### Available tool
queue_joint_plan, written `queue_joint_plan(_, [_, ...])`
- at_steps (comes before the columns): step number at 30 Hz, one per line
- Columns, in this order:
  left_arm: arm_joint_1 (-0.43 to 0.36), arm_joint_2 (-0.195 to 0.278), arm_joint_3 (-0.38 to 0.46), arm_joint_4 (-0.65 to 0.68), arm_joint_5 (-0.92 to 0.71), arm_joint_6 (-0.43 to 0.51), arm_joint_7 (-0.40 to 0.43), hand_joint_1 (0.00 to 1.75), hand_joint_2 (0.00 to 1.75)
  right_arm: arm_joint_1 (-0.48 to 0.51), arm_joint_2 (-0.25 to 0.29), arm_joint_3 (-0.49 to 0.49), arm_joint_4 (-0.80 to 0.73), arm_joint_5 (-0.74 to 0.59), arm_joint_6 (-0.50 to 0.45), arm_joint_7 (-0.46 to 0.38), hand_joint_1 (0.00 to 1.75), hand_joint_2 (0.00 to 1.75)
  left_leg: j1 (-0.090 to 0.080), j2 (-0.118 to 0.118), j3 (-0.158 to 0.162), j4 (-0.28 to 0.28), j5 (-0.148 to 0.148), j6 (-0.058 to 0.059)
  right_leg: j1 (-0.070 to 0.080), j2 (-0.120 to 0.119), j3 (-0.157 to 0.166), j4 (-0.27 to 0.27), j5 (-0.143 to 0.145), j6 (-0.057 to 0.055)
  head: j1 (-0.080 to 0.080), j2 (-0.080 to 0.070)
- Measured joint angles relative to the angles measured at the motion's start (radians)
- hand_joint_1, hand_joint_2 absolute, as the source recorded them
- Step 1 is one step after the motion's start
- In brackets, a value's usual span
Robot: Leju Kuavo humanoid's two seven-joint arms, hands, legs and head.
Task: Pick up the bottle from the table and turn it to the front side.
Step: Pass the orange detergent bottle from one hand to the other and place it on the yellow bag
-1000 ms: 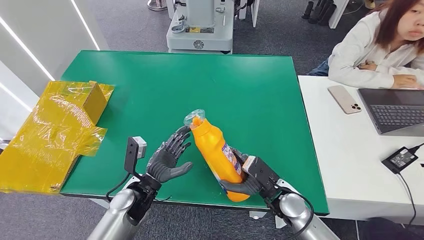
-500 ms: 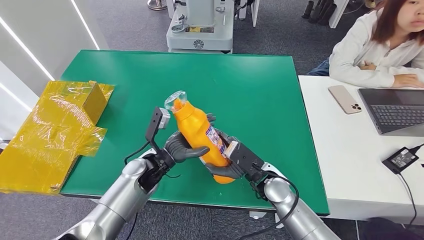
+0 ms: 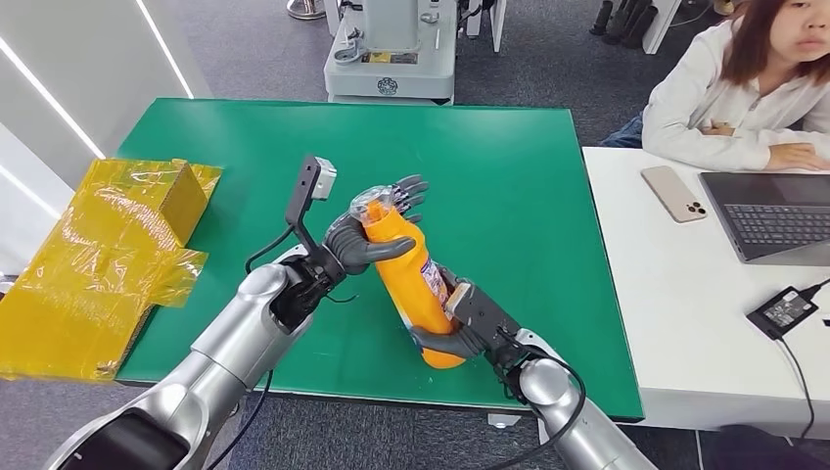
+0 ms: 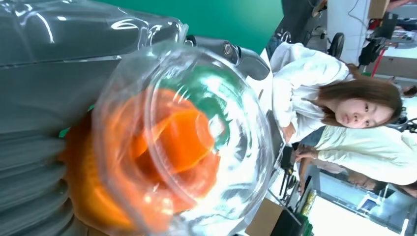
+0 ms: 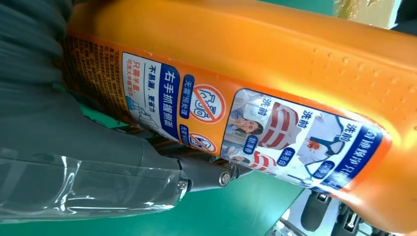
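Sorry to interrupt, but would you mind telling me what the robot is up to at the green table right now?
The robot holds an orange bottle over the green table with its right hand. Its right hand grips the lower body, and its left hand is open at the neck just under the clear cap. The bottle is off the table, tilted, with its printed label facing the right wrist camera. A person sits at the white desk beside it, next to a laptop.
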Motion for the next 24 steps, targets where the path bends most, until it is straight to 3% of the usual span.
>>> queue_joint_plan(4, [-0.003, 0.007, -0.007, 0.005, 0.007, -0.009, 0.004, 1.75, 1.75, 0.006, -0.010, -0.001, 0.005, 0.002, 0.002, -0.008, 1.75, 1.75, 0.000, 0.000, 0.000, 0.000, 0.000, 0.000, 0.000, 0.000, 0.000, 0.000, 0.000, 0.000, 0.000, 0.000])
queue_joint_plan(16, [-0.003, 0.016, -0.065, 0.005, 0.063, -0.095, 0.020, 1.75, 1.75, 0.019, -0.020, -0.016, 0.000, 0.015, -0.004, -0.014, 1.74, 1.75, 0.000, 0.000, 0.000, 0.000, 0.000, 0.000, 0.000, 0.000, 0.000, 0.000, 0.000, 0.000, 0.000, 0.000])
queue_joint_plan(19, [-0.003, 0.021, -0.083, 0.008, 0.076, -0.124, 0.022, 1.75, 1.75, 0.036, -0.027, -0.022, -0.012, 0.015, -0.005, -0.014, 1.61, 1.75, 0.000, 0.000, 0.000, 0.000, 0.000, 0.000, 0.000, 0.000, 0.000, 0.000, 0.000, 0.000, 0.000, 0.000])
queue_joint_plan(23, [-0.003, 0.023, -0.099, 0.013, 0.075, -0.134, 0.005, 1.75, 1.75, 0.048, -0.032, -0.029, -0.021, 0.016, -0.003, -0.017, 0.09, 1.75, 0.000, 0.000, 0.000, 0.000, 0.000, 0.000, 0.000, 0.000, 0.000, 0.000, 0.000, 0.000, 0.000, 0.000])
queue_joint_plan(24, [-0.003, 0.023, -0.103, 0.013, 0.064, -0.128, -0.011, 1.75, 1.75, 0.048, -0.032, -0.031, -0.022, 0.016, -0.002, -0.019, 0.00, 1.75, 0.000, 0.000, 0.000, 0.000, 0.000, 0.000, 0.000, 0.000, 0.000, 0.000, 0.000, 0.000, 0.000, 0.000])
